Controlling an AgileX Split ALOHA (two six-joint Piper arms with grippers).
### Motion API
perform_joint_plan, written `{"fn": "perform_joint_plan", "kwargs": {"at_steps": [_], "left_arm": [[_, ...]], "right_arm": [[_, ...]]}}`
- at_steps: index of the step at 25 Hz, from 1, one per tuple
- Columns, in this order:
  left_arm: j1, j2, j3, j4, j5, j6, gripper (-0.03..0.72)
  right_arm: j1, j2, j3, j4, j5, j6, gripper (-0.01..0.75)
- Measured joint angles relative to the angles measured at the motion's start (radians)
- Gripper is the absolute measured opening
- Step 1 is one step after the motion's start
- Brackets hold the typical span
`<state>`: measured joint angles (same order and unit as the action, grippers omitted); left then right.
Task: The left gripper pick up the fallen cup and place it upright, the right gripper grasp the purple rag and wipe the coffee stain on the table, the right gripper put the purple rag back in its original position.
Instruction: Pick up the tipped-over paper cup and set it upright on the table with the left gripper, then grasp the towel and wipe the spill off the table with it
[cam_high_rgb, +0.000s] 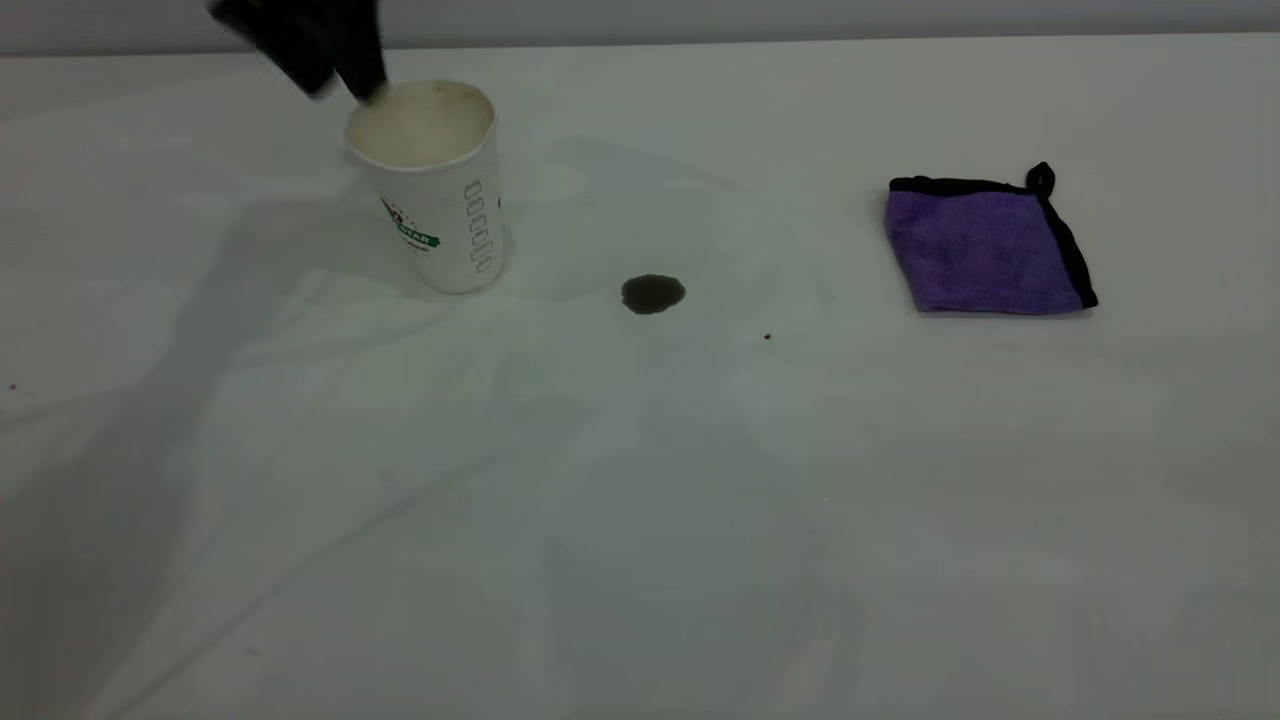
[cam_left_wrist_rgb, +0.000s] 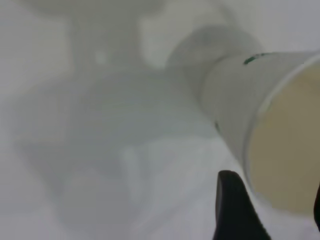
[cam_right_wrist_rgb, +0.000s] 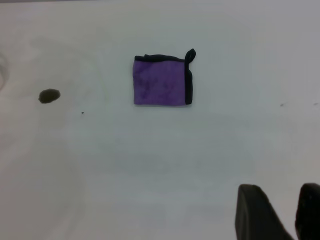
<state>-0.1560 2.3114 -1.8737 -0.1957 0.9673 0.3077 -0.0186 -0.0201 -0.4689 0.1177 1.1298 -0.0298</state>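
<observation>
Left gripper (cam_high_rgb: 345, 75), black and bulky, is cropped by the top edge of the exterior view and smeared, so only its lower fingers show; can't tell from any view whether they're apart or clamped on anything. In the left wrist view only one dark fingertip (cam_left_wrist_rgb: 235, 210) and a sliver of another at the frame edge are visible, with the cup rim between them. The white ribbed paper cup (cam_high_rgb: 435, 185) with green band logo and cream inside stands upright on the wide white matte table (cam_high_rgb: 640, 520), far left area, mouth up; gripper tips sit at its back-left rim, contact unclear. Small dark brown roundish coffee stain (cam_high_rgb: 653, 293) lies on the table just right of the cup, apart from it; a tiny dark speck (cam_high_rgb: 767, 337) sits further right. Small square fluffy purple rag (cam_high_rgb: 985, 245) with black edge trim and corner loop lies flat, well right of the stain. Right gripper (cam_right_wrist_rgb: 287, 215) is out of the exterior view; its wrist view shows two black fingertips slightly apart, holding nothing, well clear of the rag (cam_right_wrist_rgb: 162, 80).
</observation>
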Motion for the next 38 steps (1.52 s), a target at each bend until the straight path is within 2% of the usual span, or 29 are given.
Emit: {"fn": "perform_joint_plan", "kwargs": {"at_steps": [8, 16, 20, 27, 38], "left_arm": [[0.0, -0.267, -0.041, -0.047, 0.203, -0.033, 0.424], [0.0, -0.62, -0.036, -0.062, 0.204, -0.085, 0.425], [0.0, -0.803, 0.04, -0.06, 0.204, -0.105, 0.423], [0.0, -1.075, 0.4, 0.013, 0.204, -0.107, 0.414], [0.0, -1.466, 1.139, 0.033, 0.18, -0.091, 0.414]], "right_arm": [[0.0, 0.0, 0.0, 0.0, 0.0, 0.0, 0.24], [0.0, 0.0, 0.0, 0.001, 0.0, 0.0, 0.24], [0.0, 0.0, 0.0, 0.001, 0.0, 0.0, 0.24], [0.0, 0.0, 0.0, 0.001, 0.0, 0.0, 0.24], [0.0, 0.0, 0.0, 0.001, 0.0, 0.0, 0.24]]}}
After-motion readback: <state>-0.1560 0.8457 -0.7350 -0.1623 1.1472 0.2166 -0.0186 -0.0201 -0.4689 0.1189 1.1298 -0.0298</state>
